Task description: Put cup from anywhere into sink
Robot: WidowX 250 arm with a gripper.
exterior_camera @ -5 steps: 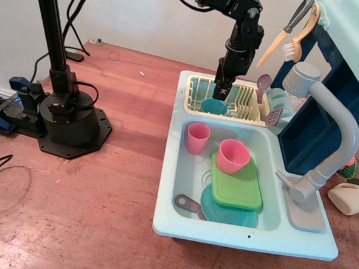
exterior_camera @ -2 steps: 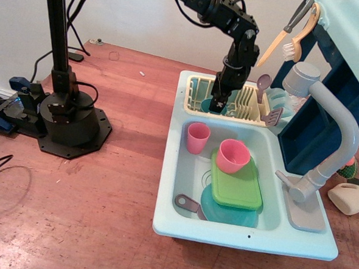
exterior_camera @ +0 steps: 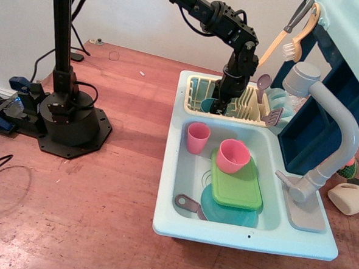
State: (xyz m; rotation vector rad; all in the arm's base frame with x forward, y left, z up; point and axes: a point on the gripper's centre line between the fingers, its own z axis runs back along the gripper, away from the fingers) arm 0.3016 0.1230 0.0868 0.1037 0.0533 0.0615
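Observation:
The teal-blue cup [exterior_camera: 207,104] lies in the pale yellow dish rack [exterior_camera: 194,88] behind the sink basin, mostly covered by the arm. My black gripper [exterior_camera: 218,105] is lowered into the rack right at the cup; whether its fingers hold the cup is hidden. The mint-blue sink [exterior_camera: 171,190] sits in front of the rack, with its grey curved faucet [exterior_camera: 340,124] on the right.
In the basin stand a taller pink cup [exterior_camera: 198,137] and a wider pink cup [exterior_camera: 233,155] on a green plate [exterior_camera: 238,189] over a teal plate [exterior_camera: 224,216]. Utensils [exterior_camera: 265,86] stand in the rack. A black stand base [exterior_camera: 69,120] sits at left.
My gripper has come down from above the rack onto the teal cup, and the arm has swung lower and left. The cup has stayed in the rack.

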